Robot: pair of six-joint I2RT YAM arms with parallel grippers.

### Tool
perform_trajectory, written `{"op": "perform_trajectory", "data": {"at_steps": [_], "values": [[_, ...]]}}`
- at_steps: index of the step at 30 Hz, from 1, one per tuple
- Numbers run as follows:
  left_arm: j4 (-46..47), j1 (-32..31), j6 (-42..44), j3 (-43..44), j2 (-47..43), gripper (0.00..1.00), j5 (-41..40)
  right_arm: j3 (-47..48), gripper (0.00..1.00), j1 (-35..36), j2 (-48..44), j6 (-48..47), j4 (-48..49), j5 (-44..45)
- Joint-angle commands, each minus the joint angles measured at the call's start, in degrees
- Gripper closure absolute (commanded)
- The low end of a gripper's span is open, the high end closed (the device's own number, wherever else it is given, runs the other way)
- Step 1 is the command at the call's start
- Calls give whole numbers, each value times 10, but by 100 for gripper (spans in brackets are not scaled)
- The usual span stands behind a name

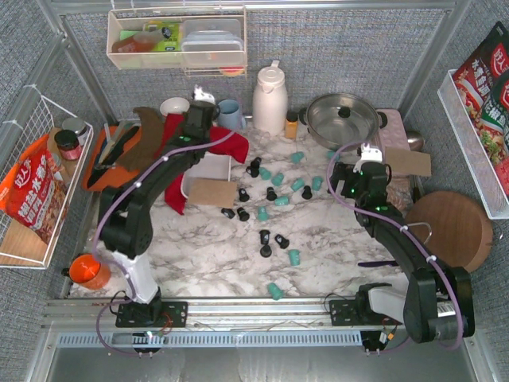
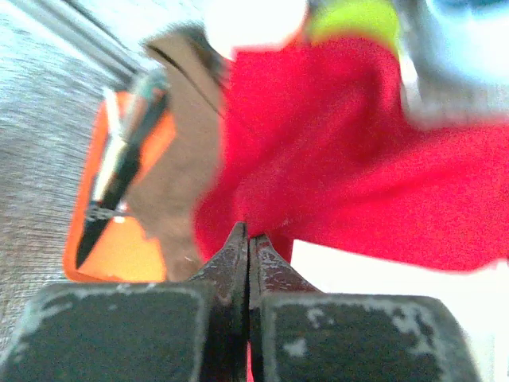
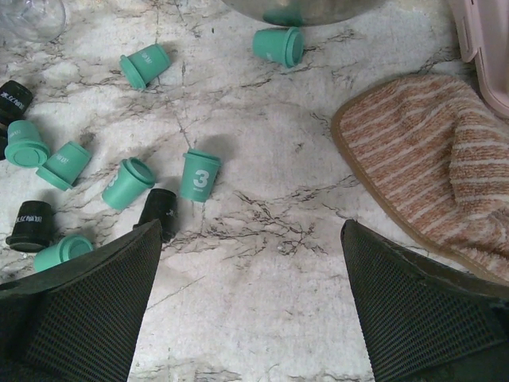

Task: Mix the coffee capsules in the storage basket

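Teal coffee capsules (image 1: 278, 179) and black ones (image 1: 265, 236) lie scattered on the marble, outside the white storage basket (image 1: 215, 167). A red cloth (image 1: 235, 143) drapes over the basket's far side. My left gripper (image 1: 197, 129) is raised above the table with that cloth. In the left wrist view its jaws (image 2: 249, 235) are pressed together, pinching the red cloth (image 2: 334, 143) at its edge beside the basket (image 2: 382, 270). My right gripper (image 1: 359, 171) hovers open over bare marble (image 3: 250, 231). A teal capsule marked 3 (image 3: 199, 175) and a black one (image 3: 163, 208) lie just left of its fingers.
A brown card (image 1: 215, 191) covers the basket's near side. An orange cutting board with a knife (image 1: 107, 155) lies at the left. A steel pot (image 1: 342, 119), a white thermos (image 1: 270, 99) and a blue mug (image 1: 231, 114) stand behind. A striped towel (image 3: 429, 167) lies right of the right gripper.
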Motion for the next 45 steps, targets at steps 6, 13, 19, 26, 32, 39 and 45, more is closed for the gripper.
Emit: {"op": "perform_trajectory", "data": {"at_steps": [6, 13, 19, 26, 32, 39, 45], "values": [[205, 84, 37, 26, -64, 100, -254, 13, 1, 1, 9, 5, -6, -6], [178, 159, 0, 132, -36, 100, -292, 17, 1, 1, 19, 8, -6, -17], [94, 169, -58, 207, 16, 100, -215, 23, 1, 2, 28, 9, -10, -24], [28, 182, -193, 165, 65, 100, -163, 22, 1, 1, 32, 12, -8, -26], [-32, 213, -280, 174, 110, 98, -106, 23, 1, 1, 35, 12, -9, -28], [-32, 218, -281, 153, 59, 12, -40, 26, 1, 2, 39, 12, -12, -30], [-38, 203, -288, 61, -61, 4, 25, 27, 1, 2, 38, 14, -12, -34]]}}
